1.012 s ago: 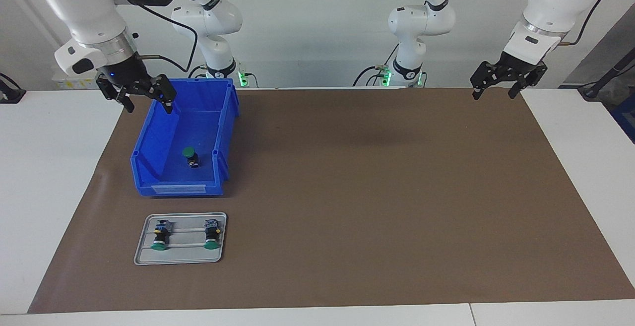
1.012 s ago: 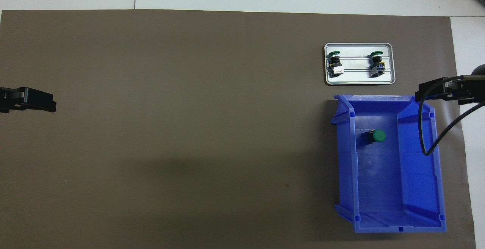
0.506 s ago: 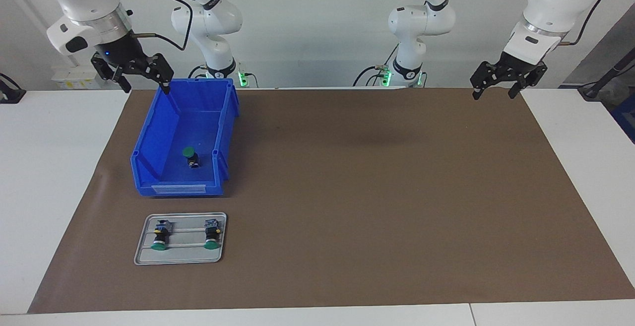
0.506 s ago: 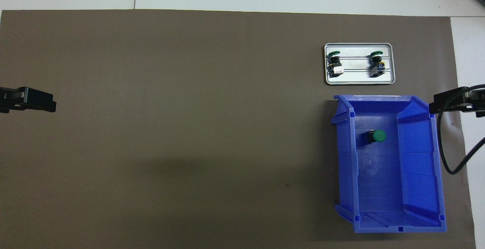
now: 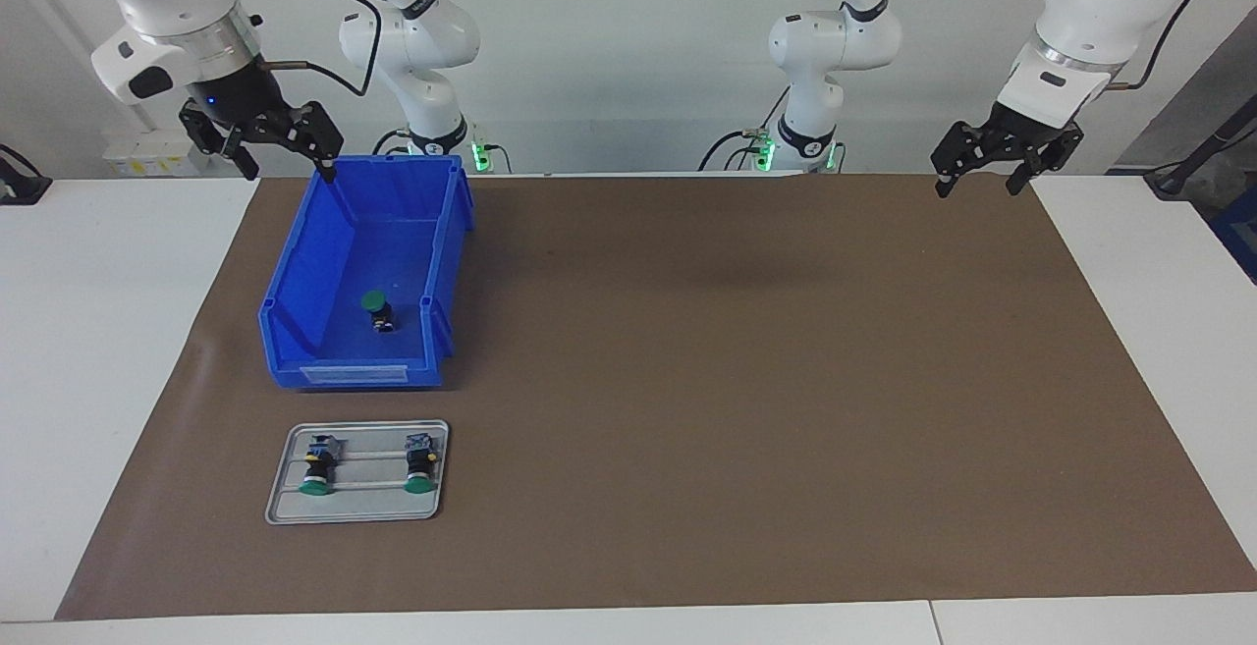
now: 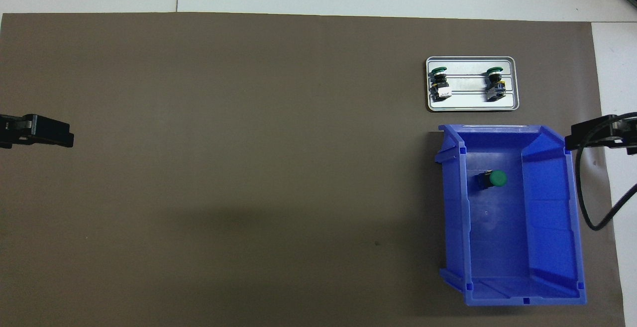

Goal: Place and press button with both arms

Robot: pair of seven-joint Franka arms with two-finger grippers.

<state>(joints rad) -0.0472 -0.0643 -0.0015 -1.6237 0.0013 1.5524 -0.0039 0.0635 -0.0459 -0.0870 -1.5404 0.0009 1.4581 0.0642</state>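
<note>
White desk (image 5: 88, 331), covered over most of its top by a brown paper mat (image 5: 737, 380).

Blue plastic open-topped bin (image 5: 437, 262) sits on the mat toward the right arm's end of the desk, near the edge closest to the robots. Inside, on the bin floor: one small push-button switch with a round green cap and black barrel (image 5: 376, 310), lying apart from the bin walls, in the half of the bin farther from the robots.

Small grey metal tray with rounded corners (image 5: 285, 498) lies flat on the mat just beside the bin's labelled end, farther from the robots. Two more green-capped button switches rest on it, side by side and apart: one (image 5: 316, 468) toward the right arm's end, one (image 5: 420, 465) toward the desk's middle. Green caps point away from the robots.

Right arm's black two-finger pincer (image 5: 262, 142) hangs in the air over the bin's corner farthest from the robots, at the mat's edge. Fingers spread wide, nothing between them.

Left arm's black pincer (image 5: 994, 159) hangs over the mat's side at the left arm's end, about midway between front and back. Fingers parted, holding nothing. This arm waits.
</note>
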